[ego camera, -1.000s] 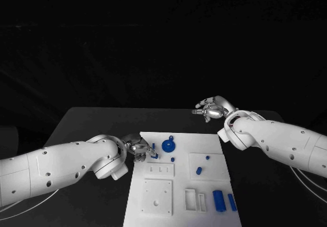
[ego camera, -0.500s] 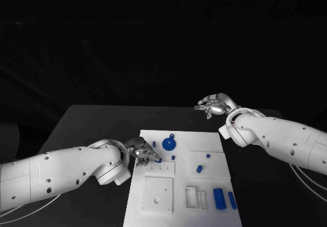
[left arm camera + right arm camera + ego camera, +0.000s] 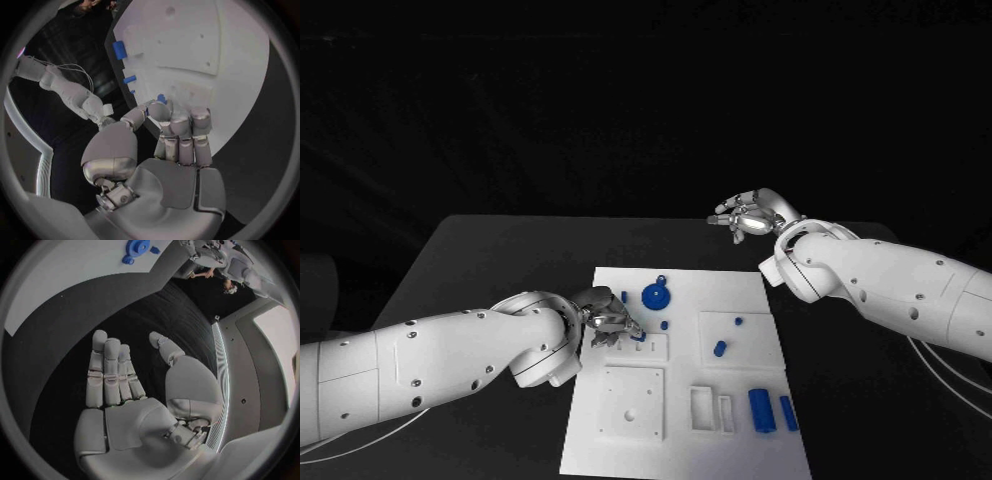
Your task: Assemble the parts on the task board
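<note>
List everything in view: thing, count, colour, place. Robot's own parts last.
Table: one, black, under everything.
Task board: one, white, mid-table.
Gear: one, blue, far end of the board.
Cylinders: two, blue, side by side at the board's near right corner.
Small pegs: a few, blue, mid-board.
Small part: one, blue, at the left fingertips.
Left robot hand: silver, fingers on the small part at the board's left edge.
Right robot hand: silver, holding nothing, beyond the board.
</note>
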`<state>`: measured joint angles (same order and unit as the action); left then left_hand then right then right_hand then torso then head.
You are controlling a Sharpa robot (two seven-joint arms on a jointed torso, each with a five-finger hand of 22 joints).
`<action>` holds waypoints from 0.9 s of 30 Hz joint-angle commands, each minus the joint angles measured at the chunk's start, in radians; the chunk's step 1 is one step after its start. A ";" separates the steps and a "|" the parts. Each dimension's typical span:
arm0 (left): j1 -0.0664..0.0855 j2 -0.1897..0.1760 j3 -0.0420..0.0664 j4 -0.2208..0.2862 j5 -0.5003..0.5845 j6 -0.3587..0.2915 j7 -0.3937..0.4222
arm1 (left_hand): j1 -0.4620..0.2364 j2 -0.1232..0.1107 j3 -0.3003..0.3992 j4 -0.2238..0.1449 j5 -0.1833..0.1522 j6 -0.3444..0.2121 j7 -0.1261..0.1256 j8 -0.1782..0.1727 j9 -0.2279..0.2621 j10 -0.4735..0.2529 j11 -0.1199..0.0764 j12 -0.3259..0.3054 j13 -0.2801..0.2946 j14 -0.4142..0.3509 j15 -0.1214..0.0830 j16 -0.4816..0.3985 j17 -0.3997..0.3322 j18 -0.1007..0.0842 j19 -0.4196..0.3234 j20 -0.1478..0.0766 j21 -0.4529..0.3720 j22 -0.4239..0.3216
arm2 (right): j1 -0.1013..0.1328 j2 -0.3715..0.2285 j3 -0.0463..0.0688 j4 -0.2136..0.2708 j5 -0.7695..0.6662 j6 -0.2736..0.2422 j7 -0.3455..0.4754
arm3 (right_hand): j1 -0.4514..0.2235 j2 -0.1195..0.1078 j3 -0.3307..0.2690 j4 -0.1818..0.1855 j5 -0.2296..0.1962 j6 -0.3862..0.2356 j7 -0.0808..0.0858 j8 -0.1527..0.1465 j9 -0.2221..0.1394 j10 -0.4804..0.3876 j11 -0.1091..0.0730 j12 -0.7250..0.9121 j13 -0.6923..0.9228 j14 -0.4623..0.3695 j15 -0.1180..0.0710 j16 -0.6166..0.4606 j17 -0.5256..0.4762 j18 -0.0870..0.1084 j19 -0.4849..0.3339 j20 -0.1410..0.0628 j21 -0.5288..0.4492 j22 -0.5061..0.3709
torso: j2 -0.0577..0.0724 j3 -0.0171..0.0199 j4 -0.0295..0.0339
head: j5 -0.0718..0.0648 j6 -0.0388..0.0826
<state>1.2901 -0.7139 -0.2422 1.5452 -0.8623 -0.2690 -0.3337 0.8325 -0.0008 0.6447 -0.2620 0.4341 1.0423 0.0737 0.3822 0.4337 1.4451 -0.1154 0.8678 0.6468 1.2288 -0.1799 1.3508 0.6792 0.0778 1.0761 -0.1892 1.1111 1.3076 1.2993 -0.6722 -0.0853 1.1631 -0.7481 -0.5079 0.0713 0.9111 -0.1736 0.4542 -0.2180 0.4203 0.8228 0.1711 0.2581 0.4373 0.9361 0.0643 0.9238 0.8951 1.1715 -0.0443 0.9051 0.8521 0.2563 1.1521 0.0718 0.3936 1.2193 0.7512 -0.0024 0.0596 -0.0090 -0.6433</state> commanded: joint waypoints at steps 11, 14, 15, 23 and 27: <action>-0.008 0.015 0.001 -0.009 -0.094 0.057 -0.031 | -0.007 0.011 0.002 0.011 -0.052 0.196 -0.098 0.012 0.336 -0.015 -0.020 0.042 0.008 0.047 -0.058 0.031 0.001 0.025 0.005 -0.090 0.029 0.020 | 0.001 0.004 0.001 0.006 -0.019 0.004 0.000 | 0.001 0.012 -0.002 -0.001 0.016 -0.001 0.005 0.006 -0.001 -0.013 0.000 0.001 -0.008 -0.011 0.001 -0.008 -0.001 0.006 -0.009 0.000 -0.007 0.000 | 0.000 -0.0005 0.0003 | 0.001 -0.009; -0.009 0.018 0.001 -0.009 -0.114 0.069 -0.034 | -0.008 0.013 0.002 0.013 -0.054 0.198 -0.099 0.014 0.338 -0.015 -0.021 0.047 0.008 0.048 -0.059 0.034 0.001 0.025 0.004 -0.089 0.031 0.020 | 0.001 0.003 0.001 0.007 -0.019 0.004 0.000 | 0.001 0.012 -0.002 -0.001 0.019 -0.001 0.005 0.006 -0.001 -0.013 0.000 0.002 -0.009 -0.011 0.001 -0.009 -0.001 0.006 -0.009 0.000 -0.008 0.000 | 0.000 -0.0007 0.0003 | 0.001 -0.011; -0.010 0.019 0.001 -0.009 -0.116 0.070 -0.035 | -0.008 0.013 0.002 0.013 -0.054 0.199 -0.099 0.014 0.339 -0.015 -0.021 0.048 0.009 0.049 -0.059 0.035 0.001 0.025 0.004 -0.089 0.032 0.019 | 0.001 0.003 0.001 0.007 -0.019 0.005 0.000 | 0.001 0.012 -0.002 -0.001 0.019 -0.001 0.005 0.006 -0.002 -0.013 0.000 0.002 -0.009 -0.011 0.001 -0.009 0.000 0.006 -0.009 0.000 -0.008 0.000 | 0.000 -0.0008 0.0004 | 0.001 -0.012; -0.012 0.020 0.001 -0.011 -0.153 0.077 -0.038 | -0.010 0.013 0.002 0.014 -0.055 0.200 -0.100 0.015 0.342 -0.015 -0.022 0.054 0.009 0.049 -0.060 0.040 0.001 0.026 0.004 -0.088 0.034 0.019 | 0.001 0.004 0.001 0.010 -0.020 0.006 -0.001 | 0.001 0.012 -0.002 -0.001 0.023 -0.002 0.006 0.006 -0.002 -0.014 0.001 0.003 -0.012 -0.011 0.001 -0.010 0.000 0.006 -0.009 0.000 -0.009 0.001 | 0.000 -0.0009 0.0009 | 0.002 -0.015; -0.012 0.020 0.001 -0.010 -0.158 0.078 -0.039 | -0.013 0.015 0.002 0.017 -0.061 0.201 -0.101 0.016 0.345 -0.017 -0.023 0.060 0.010 0.049 -0.060 0.044 0.000 0.026 0.002 -0.088 0.037 0.018 | 0.001 0.004 0.001 0.010 -0.020 0.007 -0.001 | 0.001 0.013 -0.003 -0.001 0.025 -0.002 0.006 0.006 -0.002 -0.015 0.001 0.004 -0.013 -0.011 0.002 -0.010 0.000 0.006 -0.009 0.000 -0.010 0.001 | 0.000 -0.0009 0.0009 | 0.002 -0.015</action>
<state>1.2784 -0.6964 -0.2422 1.5332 -0.9907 -0.2092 -0.3701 0.8243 0.0067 0.6455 -0.2502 0.3784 1.0433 0.0727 0.3943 0.4337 1.4410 -0.1190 0.9245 0.6557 1.2266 -0.1850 1.3902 0.6788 0.0860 1.0760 -0.1890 1.1421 1.3074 1.2994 -0.6693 -0.0854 1.1710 -0.7574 -0.5075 0.0682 0.9112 -0.1736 0.4543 -0.2180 0.4416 0.8226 0.1710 0.2581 0.4372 0.9291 0.0643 0.9239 0.8833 1.1682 -0.0410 0.9010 0.8523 0.2551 1.1522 0.0718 0.3898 1.2194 0.7511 -0.0033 0.0603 -0.0073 -0.6578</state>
